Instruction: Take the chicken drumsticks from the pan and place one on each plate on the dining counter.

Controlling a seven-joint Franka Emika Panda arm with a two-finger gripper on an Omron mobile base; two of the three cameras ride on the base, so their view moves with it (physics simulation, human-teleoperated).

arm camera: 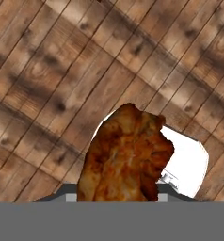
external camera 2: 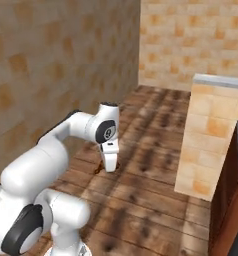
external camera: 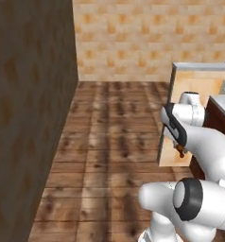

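1. The floor (external camera: 109,142) is wooden planking, brown with darker blotches and knots, and it runs from beside the robot back to the far wall.
2. The far wall (external camera: 133,38) is tiled in warm tan and orange squares; in the right base view the wall on the left side carries the same tiling.
3. In the left base view a darker brown wall (external camera: 29,118) stands along the left side and meets the tiled wall at the corner.
4. A counter (external camera 2: 211,145) stands to the right, showing a tan tiled end panel under a pale grey top edge; a dark reddish-brown wood side runs back from it along the right edge of the picture.
5. The white arm reaches out low over open floor, well apart from the counter.
6. The gripper (external camera 2: 110,165) points down toward the planks, hanging above them and not touching.
7. Its jaws are pinched on a chicken drumstick (arm camera: 125,155), glossy orange-brown with darker charred patches.
8. In the hand view the drumstick rises from between the finger tips and covers much of the lower middle, with floor planks and a white shape behind it.
9. In the left base view a small brown bit of the drumstick (external camera: 180,151) shows under the hand, in front of the counter's end panel.
10. In the right base view a little brown shows by the gripper's lower end, just above the floor.
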